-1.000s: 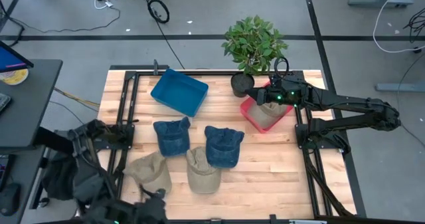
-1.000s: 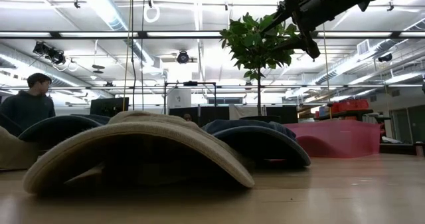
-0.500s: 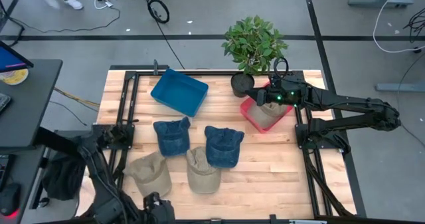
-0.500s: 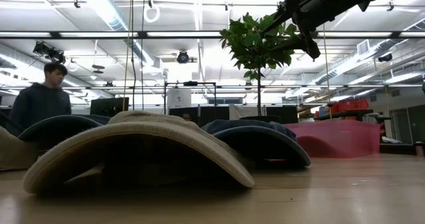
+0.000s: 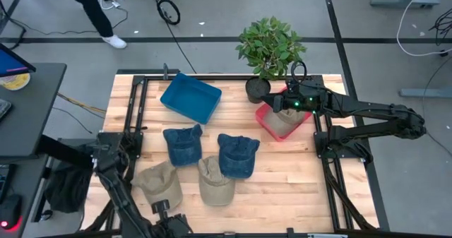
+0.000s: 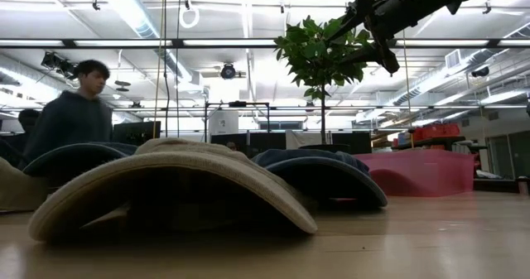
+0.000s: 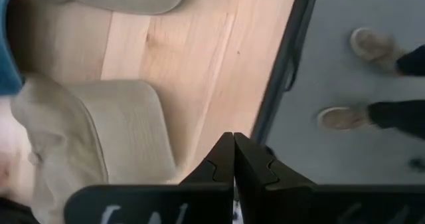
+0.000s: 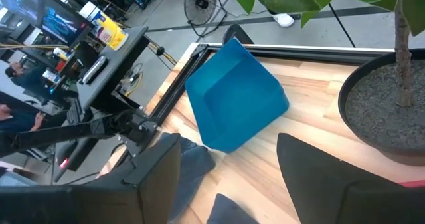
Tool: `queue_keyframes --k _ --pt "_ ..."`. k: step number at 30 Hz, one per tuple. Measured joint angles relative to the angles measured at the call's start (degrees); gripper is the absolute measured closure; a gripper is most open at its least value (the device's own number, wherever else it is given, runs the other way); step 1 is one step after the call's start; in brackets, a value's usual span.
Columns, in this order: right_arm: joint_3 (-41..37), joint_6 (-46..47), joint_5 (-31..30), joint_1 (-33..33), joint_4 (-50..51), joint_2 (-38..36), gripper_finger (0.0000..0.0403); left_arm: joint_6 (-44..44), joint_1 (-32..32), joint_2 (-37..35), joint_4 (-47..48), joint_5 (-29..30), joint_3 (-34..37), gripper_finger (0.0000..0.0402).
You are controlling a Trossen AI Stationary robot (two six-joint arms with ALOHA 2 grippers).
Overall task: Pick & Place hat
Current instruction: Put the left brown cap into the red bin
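Two tan hats (image 5: 159,183) (image 5: 215,181) and two blue denim hats (image 5: 183,145) (image 5: 236,155) lie crown up on the wooden table. Another tan hat (image 5: 284,120) sits in the pink bin (image 5: 263,118) at the far right. My left gripper (image 5: 166,215) hangs shut and pointing down over the table's near edge, just in front of the left tan hat (image 7: 113,127) and apart from it. My right gripper (image 5: 286,97) stays open above the pink bin, with nothing between its fingers (image 8: 229,184).
A blue bin (image 5: 191,97) lies tilted at the far left of the table, and a potted plant (image 5: 270,47) stands at the far edge beside the pink bin. Black frame rails run along the table's sides. A person's shoes (image 7: 342,117) stand on the floor by the near edge.
My left arm has lowered from a raised pose over the table's near left corner. Its gripper has come down along the near edge, tipped to point downward and stayed shut. In the room behind the table, a person has walked across.
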State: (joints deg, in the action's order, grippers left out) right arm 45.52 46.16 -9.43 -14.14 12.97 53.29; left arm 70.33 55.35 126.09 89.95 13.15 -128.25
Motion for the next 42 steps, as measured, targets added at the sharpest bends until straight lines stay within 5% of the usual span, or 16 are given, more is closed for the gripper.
queue_keyframes --k 10,15,30,42 --pt "0.0 -0.16 0.0 -0.01 1.37 0.01 0.0152 -1.74 -0.79 5.28 0.04 -6.08 0.08 0.0396" --pt "0.0 -0.16 -0.09 0.0 1.15 0.76 0.0152 -0.22 -1.2 5.26 0.07 -5.49 0.09 0.0364" --pt "0.0 -0.18 4.55 0.0 -0.07 4.29 0.0152 0.4 -1.96 5.15 0.03 -4.71 3.33 0.0123" --pt "0.0 -0.18 5.48 -0.02 -4.28 4.16 0.0152 -4.82 -3.5 5.17 0.15 -6.59 13.48 0.0169"
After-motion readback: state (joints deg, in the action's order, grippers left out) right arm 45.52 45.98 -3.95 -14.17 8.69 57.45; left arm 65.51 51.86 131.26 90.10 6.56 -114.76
